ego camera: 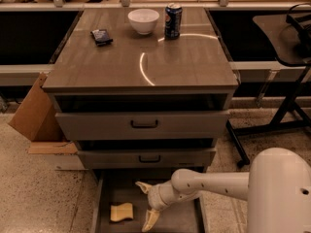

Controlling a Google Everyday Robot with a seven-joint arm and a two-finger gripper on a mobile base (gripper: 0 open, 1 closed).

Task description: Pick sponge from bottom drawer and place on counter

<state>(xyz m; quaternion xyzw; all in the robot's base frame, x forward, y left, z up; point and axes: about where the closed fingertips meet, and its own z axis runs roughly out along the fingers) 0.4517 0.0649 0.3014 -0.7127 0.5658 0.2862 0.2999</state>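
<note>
Your gripper hangs over the open bottom drawer, jaws spread wide, just right of the sponge lying on its left side, not touching it.

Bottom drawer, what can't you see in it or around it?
In the camera view:
- Bottom drawer: front end cut off by the lower edge, back hidden under the middle drawer.
- Hand, open, right of the sponge: whether its lower fingertip touches the drawer floor is unclear.
- Dark packet on the counter: too small to identify.
</note>
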